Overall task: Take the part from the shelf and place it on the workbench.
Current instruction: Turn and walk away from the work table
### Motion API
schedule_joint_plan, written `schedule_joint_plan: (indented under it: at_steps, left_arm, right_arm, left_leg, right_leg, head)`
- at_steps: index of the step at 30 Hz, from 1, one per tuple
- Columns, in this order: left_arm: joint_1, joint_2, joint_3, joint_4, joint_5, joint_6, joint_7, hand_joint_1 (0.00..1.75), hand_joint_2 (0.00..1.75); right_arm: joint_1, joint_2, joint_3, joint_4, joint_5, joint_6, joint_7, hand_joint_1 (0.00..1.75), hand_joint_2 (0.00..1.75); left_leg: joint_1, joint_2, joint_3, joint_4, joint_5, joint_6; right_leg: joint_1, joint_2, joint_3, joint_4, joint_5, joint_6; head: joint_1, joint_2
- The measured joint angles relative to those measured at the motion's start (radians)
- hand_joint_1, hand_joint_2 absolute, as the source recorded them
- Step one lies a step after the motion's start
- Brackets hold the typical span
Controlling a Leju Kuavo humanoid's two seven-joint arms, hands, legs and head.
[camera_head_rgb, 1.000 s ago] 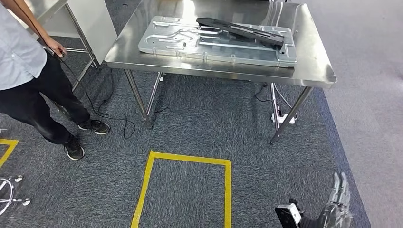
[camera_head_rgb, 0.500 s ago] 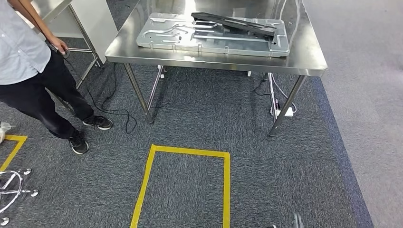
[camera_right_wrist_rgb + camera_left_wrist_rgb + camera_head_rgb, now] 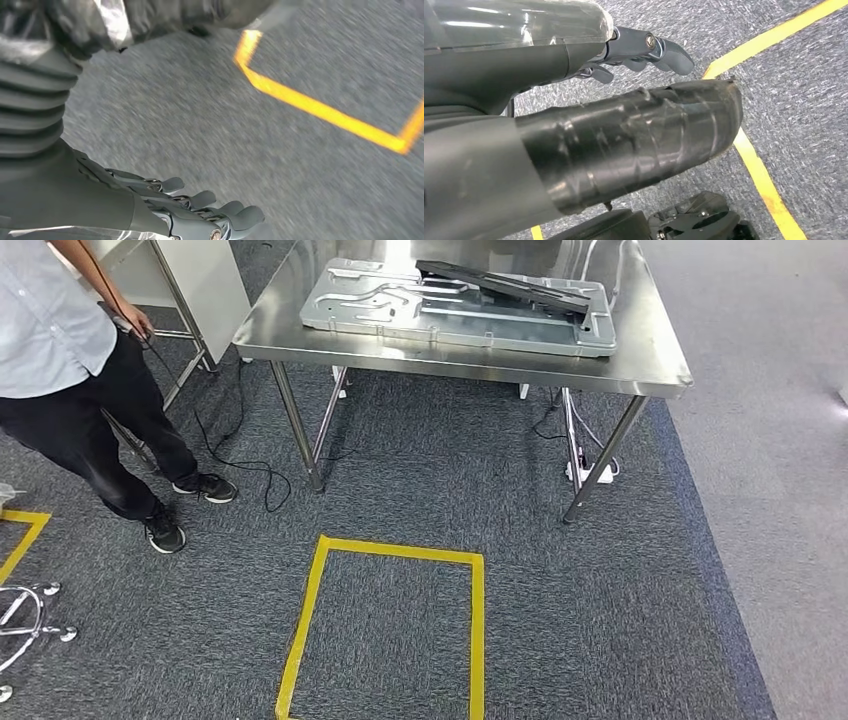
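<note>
At nine o'clock the person (image 3: 70,390) has shifted slightly as the view panned. The black part (image 3: 505,287) already lies on the metal tray (image 3: 380,310) on the workbench (image 3: 640,365) at twelve. The right hand (image 3: 200,210) has dropped from view, fingers loosely apart, holding nothing; the left hand (image 3: 644,50) hangs empty too, so placement looks complete

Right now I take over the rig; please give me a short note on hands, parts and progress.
Left hand: holds nothing, hangs over the carpet.
Right hand: holds nothing, fingers apart, over the carpet.
Black part lies on the metal tray on the steel table.
A person stands left of the table.
Done: the part looks placed. Left: I see nothing more; confirm.
</note>
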Motion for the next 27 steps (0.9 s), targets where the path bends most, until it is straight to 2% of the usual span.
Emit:
schedule_joint_plan:
  at_steps: [1, 3, 4, 6, 8, 9, 11, 12, 13, 14, 15, 16, 17, 18, 19, 21, 22, 23, 24, 26, 27]
  left_arm:
    - [0.0, 0.0, 0.0, 0.0, 0.001, 0.0, 0.0, 0.0, 0.0]
    - [0.0, -0.001, -0.001, 0.0, 0.002, 0.0, 0.0, 0.0, 0.0]
    - [0.0, -0.001, -0.001, 0.0, 0.002, 0.0, 0.001, 0.0, 0.0]
    - [0.0, -0.001, -0.003, 0.0, 0.005, 0.0, 0.002, 0.0, 0.0]
    - [-0.002, -0.002, -0.004, 0.0, 0.008, 0.001, 0.003, 0.0, 0.0]
    - [-0.002, -0.002, -0.004, 0.0, 0.01, 0.002, 0.003, 0.0, 0.0]
    - [-0.001, -0.002, -0.005, 0.0, 0.017, 0.003, 0.004, 0.0, 0.0]
    - [0.0, -0.002, -0.005, 0.0, 0.019, 0.003, 0.004, 0.0, 0.0]
    - [0.002, -0.002, -0.005, 0.0, 0.022, 0.003, 0.005, 0.0, 0.0]
    - [0.002, -0.002, -0.005, 0.0, 0.024, 0.004, 0.006, 0.0, 0.0]
    - [0.003, -0.002, -0.005, 0.0, 0.027, 0.004, 0.007, 0.0, 0.0]
    - [0.003, -0.001, -0.005, 0.0, 0.029, 0.005, 0.007, 0.0, 0.0]
    - [0.003, -0.001, -0.005, 0.0, 0.032, 0.005, 0.008, 0.0, 0.0]
    - [0.003, -0.001, -0.005, 0.0, 0.034, 0.006, 0.008, 0.0, 0.0]
    - [0.003, -0.001, -0.005, 0.0, 0.036, 0.006, 0.008, 0.0, 0.0]
    - [0.002, -0.001, -0.005, 0.0, 0.037, 0.008, 0.009, 0.0, 0.0]
    - [0.001, -0.002, -0.005, 0.0, 0.038, 0.009, 0.009, 0.0, 0.0]
    - [0.0, -0.002, -0.005, 0.0, 0.038, 0.011, 0.008, 0.0, 0.0]
    - [0.0, -0.003, -0.005, 0.0, 0.039, 0.013, 0.007, 0.0, 0.0]
    - [0.002, -0.003, -0.005, 0.0, 0.039, 0.017, 0.003, 0.0, 0.0]
    - [0.004, -0.003, -0.005, 0.0, 0.04, 0.018, 0.002, 0.0, 0.0]
  right_arm:
    - [-0.004, -0.004, 0.0, 0.022, 0.0, 0.008, 0.009, 0.0, 0.0]
    - [-0.014, -0.009, 0.0, 0.061, 0.001, 0.027, 0.039, 0.0, 0.0]
    - [-0.018, -0.01, 0.0, 0.078, 0.002, 0.036, 0.06, 0.0, 0.0]
    - [-0.021, -0.011, -0.004, 0.105, 0.003, 0.051, 0.112, 0.0, 0.0]
    - [-0.02, -0.01, -0.011, 0.129, 0.001, 0.068, 0.172, 0.0, 0.0]
    - [-0.02, -0.009, -0.016, 0.139, -0.003, 0.077, 0.204, 0.0, 0.0]
    - [-0.02, -0.006, -0.03, 0.154, -0.015, 0.094, 0.27, 0.0, 0.0]
    - [-0.019, -0.003, -0.038, 0.161, -0.022, 0.099, 0.301, 0.0, 0.0]
    - [-0.018, 0.0, -0.046, 0.166, -0.028, 0.103, 0.329, 0.0, 0.0]
    - [-0.016, 0.003, -0.056, 0.171, -0.032, 0.103, 0.354, 0.0, 0.0]
    - [-0.015, 0.007, -0.064, 0.176, -0.035, 0.102, 0.379, 0.0, 0.0]
    - [-0.015, 0.011, -0.072, 0.179, -0.035, 0.1, 0.402, 0.0, 0.0]
    - [-0.015, 0.016, -0.077, 0.182, -0.034, 0.098, 0.421, 0.0, 0.0]
    - [-0.016, 0.02, -0.081, 0.184, -0.031, 0.095, 0.435, 0.0, 0.0]
    - [-0.016, 0.022, -0.083, 0.186, -0.027, 0.092, 0.445, 0.0, 0.0]
    - [-0.014, 0.026, -0.088, 0.189, -0.02, 0.086, 0.455, 0.0, 0.0]
    - [-0.012, 0.027, -0.091, 0.19, -0.017, 0.084, 0.458, 0.0, 0.0]
    - [-0.011, 0.028, -0.094, 0.191, -0.015, 0.082, 0.46, 0.0, 0.0]
    - [-0.011, 0.029, -0.096, 0.191, -0.014, 0.081, 0.462, 0.0, 0.0]
    - [-0.013, 0.029, -0.097, 0.191, -0.01, 0.08, 0.464, 0.0, 0.0]
    - [-0.013, 0.029, -0.097, 0.192, -0.007, 0.08, 0.466, 0.0, 0.0]
  left_leg:
    - [-0.001, 0.004, -0.001, 0.005, -0.002, -0.002]
    - [-0.006, 0.015, -0.003, 0.014, -0.008, -0.011]
    - [-0.009, 0.022, -0.004, 0.016, -0.01, -0.016]
    - [-0.011, 0.037, -0.003, 0.016, -0.012, -0.027]
    - [-0.009, 0.027, -0.011, 0.038, -0.032, -0.039]
    - [-0.006, 0.015, -0.027, 0.076, -0.06, -0.045]
    - [-0.002, -0.006, -0.083, 0.203, -0.132, -0.053]
    - [0.0, -0.009, -0.111, 0.266, -0.157, -0.055]
    - [0.001, -0.01, -0.125, 0.301, -0.163, -0.056]
    - [0.002, -0.011, -0.122, 0.297, -0.148, -0.056]
    - [0.003, -0.014, -0.1, 0.254, -0.116, -0.055]
    - [0.004, -0.027, -0.066, 0.182, -0.076, -0.052]
    - [0.005, -0.046, -0.033, 0.112, -0.049, -0.048]
    - [0.005, -0.063, -0.01, 0.06, -0.032, -0.045]
    - [0.004, -0.074, 0.001, 0.031, -0.026, -0.042]
    - [0.003, -0.067, 0.002, 0.022, -0.025, -0.035]
    - [0.004, -0.057, 0.003, 0.018, -0.02, -0.028]
    - [0.005, -0.047, 0.004, 0.014, -0.015, -0.02]
    - [0.007, -0.036, 0.004, 0.01, -0.01, -0.013]
    - [0.006, -0.013, -0.001, 0.008, -0.006, -0.006]
    - [0.005, 0.0, -0.003, 0.009, -0.006, -0.005]
  right_leg:
    - [0.001, -0.013, 0.038, -0.071, 0.03, -0.004]
    - [0.009, -0.041, 0.091, -0.179, 0.06, -0.018]
    - [0.013, -0.047, 0.098, -0.201, 0.062, -0.025]
    - [0.014, -0.032, 0.094, -0.204, 0.064, -0.037]
    - [0.01, -0.017, 0.092, -0.21, 0.071, -0.049]
    - [0.007, -0.011, 0.09, -0.212, 0.075, -0.055]
    - [0.006, 0.003, 0.083, -0.213, 0.08, -0.062]
    - [0.006, 0.012, 0.081, -0.212, 0.081, -0.063]
    - [0.006, 0.02, 0.079, -0.211, 0.082, -0.063]
    - [0.006, 0.03, 0.078, -0.209, 0.082, -0.062]
    - [0.006, 0.041, 0.077, -0.206, 0.083, -0.061]
    - [0.006, 0.052, 0.077, -0.203, 0.083, -0.06]
    - [0.007, 0.062, 0.074, -0.199, 0.083, -0.057]
    - [0.007, 0.072, 0.071, -0.196, 0.084, -0.053]
    - [0.007, 0.081, 0.067, -0.194, 0.086, -0.047]
    - [0.006, 0.097, 0.06, -0.196, 0.093, -0.032]
    - [0.005, 0.096, 0.057, -0.194, 0.093, -0.027]
    - [0.005, 0.083, 0.051, -0.183, 0.084, -0.023]
    - [0.006, 0.064, 0.037, -0.153, 0.063, -0.019]
    - [0.005, 0.027, -0.016, -0.037, -0.005, -0.014]
    - [0.003, 0.021, -0.045, 0.027, -0.034, -0.011]
  head:
    - [0.0, 0.0]
    - [0.0, 0.0]
    - [-0.001, 0.0]
    - [-0.001, 0.0]
    - [-0.002, 0.0]
    - [-0.002, 0.0]
    - [-0.002, 0.0]
    - [-0.002, 0.0]
    - [-0.002, 0.0]
    - [-0.002, 0.0]
    - [-0.002, 0.0]
    - [-0.002, 0.0]
    - [-0.002, 0.0]
    - [-0.002, 0.0]
    - [-0.002, 0.0]
    - [-0.002, 0.0]
    - [-0.002, 0.0]
    - [-0.001, 0.0]
    - [0.0, 0.0]
    - [0.001, 0.0]
    - [0.001, 0.0]
